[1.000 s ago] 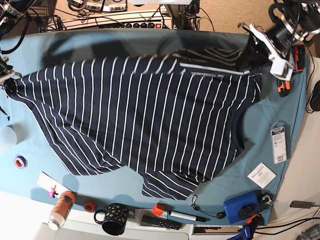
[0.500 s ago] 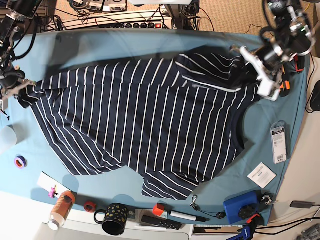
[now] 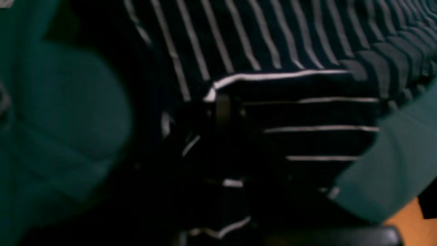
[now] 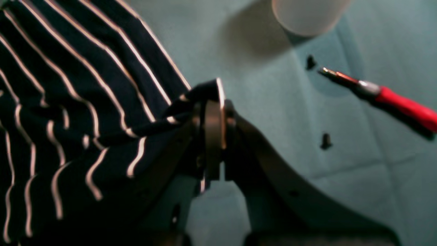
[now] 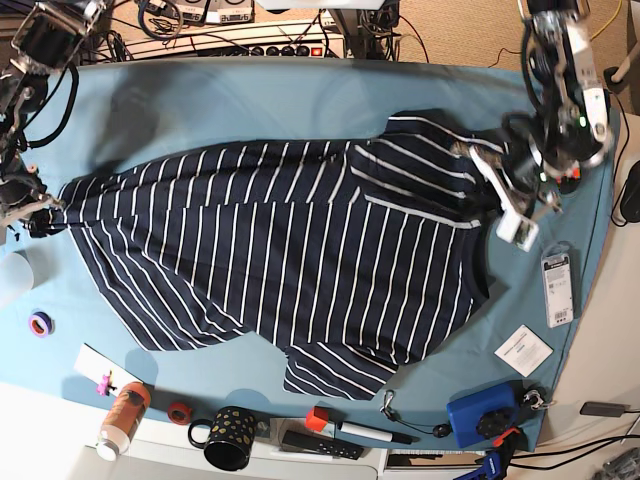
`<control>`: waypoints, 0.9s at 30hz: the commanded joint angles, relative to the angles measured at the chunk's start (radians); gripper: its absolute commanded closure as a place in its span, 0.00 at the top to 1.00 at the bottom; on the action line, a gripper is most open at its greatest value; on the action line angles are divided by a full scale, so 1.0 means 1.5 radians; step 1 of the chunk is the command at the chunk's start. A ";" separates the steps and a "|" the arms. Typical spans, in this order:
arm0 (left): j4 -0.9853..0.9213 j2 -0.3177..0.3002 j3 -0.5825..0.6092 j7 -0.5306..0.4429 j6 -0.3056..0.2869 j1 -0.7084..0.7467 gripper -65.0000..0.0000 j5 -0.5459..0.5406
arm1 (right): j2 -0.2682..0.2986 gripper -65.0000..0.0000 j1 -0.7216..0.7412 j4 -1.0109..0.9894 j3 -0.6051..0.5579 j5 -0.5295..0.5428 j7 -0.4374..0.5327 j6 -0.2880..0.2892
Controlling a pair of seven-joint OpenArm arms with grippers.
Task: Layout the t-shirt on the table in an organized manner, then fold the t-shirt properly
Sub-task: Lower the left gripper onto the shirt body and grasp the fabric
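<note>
T-shirt (image 5: 290, 270) lies spread across mid table (image 5: 250, 95), navy w/ thin white stripes, collar end toward base view's right, hem end toward its left. Not flat yet: upper right part, sleeve/shoulder area, is doubled over onto the body, stripes there running crosswise to the rest. Lower sleeve sticks out near the front edge, a bit rumpled. Fabric at far left is drawn to a point.

Right gripper (image 4: 213, 136), at base view's left: jaws pressed together on a pinch of t-shirt edge, cloth bunched over the fingertips, folds fanning away to the right. Held well off the table, which shows teal below.

Left gripper (image 5: 505, 185), at base view's right: closed on the folded-over part of the t-shirt near the shoulder. Wrist view is dark & blurred; fabric drapes over the fingers, so exact grip spot is hard to see.

Around: white cup (image 4: 307, 15) and red-handled tool (image 4: 392, 97) on the table near right gripper, apart from the t-shirt. Along the front edge: dotted black mug (image 5: 228, 437), bottle (image 5: 122, 418), marker (image 5: 372, 433), blue box (image 5: 482, 413). Packaged item (image 5: 557, 285) & white card (image 5: 523, 350) lie right of the collar.
</note>
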 commanded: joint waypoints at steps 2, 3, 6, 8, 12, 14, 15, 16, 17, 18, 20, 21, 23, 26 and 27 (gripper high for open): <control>0.003 -0.008 -0.002 -0.022 0.009 -0.033 0.00 -0.012 | 0.019 0.00 0.037 -0.029 0.006 -0.004 0.027 0.019; -0.004 -0.008 -0.002 -0.023 0.013 -0.043 0.00 -0.013 | 0.019 0.00 0.051 -0.050 0.006 -0.010 0.028 0.021; -0.046 -0.008 0.003 -0.028 0.011 -0.073 0.00 -0.014 | 0.019 0.00 0.089 -0.113 0.006 -0.028 0.036 0.021; -0.086 -0.008 0.016 -0.035 0.011 -0.094 0.00 -0.013 | 0.019 0.00 0.111 -0.152 0.006 -0.034 0.046 0.022; -0.153 -0.008 0.038 -0.035 0.011 -0.141 0.00 -0.011 | 0.018 0.00 0.143 -0.196 0.006 -0.041 0.063 0.041; -0.181 -0.008 0.048 -0.035 0.011 -0.165 0.00 -0.011 | 0.018 0.00 0.153 -0.201 0.006 -0.057 0.082 0.042; -0.195 -0.008 0.055 -0.035 0.010 -0.176 0.00 -0.011 | 0.019 0.00 0.159 -0.204 0.006 -0.071 0.092 0.041; -0.210 -0.008 0.063 -0.035 0.002 -0.188 0.00 -0.007 | 0.018 0.00 0.163 -0.205 0.006 -0.086 0.101 0.041; -0.225 -0.008 0.072 -0.035 -0.008 -0.201 0.00 0.002 | 0.019 0.00 0.166 -0.205 0.005 -0.097 0.107 0.041; -0.238 -0.008 0.081 -0.036 -0.007 -0.211 0.00 0.015 | 0.019 0.00 0.169 -0.205 0.001 -0.103 0.111 0.041; -0.257 -0.008 0.094 -0.039 -0.004 -0.229 0.00 0.041 | 0.020 0.00 0.173 -0.205 -0.016 -0.110 0.122 0.041; -0.262 -0.008 0.095 -0.039 -0.003 -0.234 0.00 0.046 | 0.020 0.00 0.173 -0.205 -0.029 -0.110 0.126 0.041; -0.262 -0.008 0.093 -0.039 -0.001 -0.241 0.00 0.045 | 0.020 0.00 0.173 -0.205 -0.066 -0.111 0.137 0.041; -0.262 -0.008 0.094 -0.047 -0.001 -0.244 0.00 0.045 | 0.020 0.00 0.177 -0.205 -0.129 -0.121 0.167 0.013; -0.263 -0.008 0.094 -0.049 -0.001 -0.244 0.00 0.046 | 0.018 0.00 0.181 -0.205 -0.148 -0.134 0.176 -0.007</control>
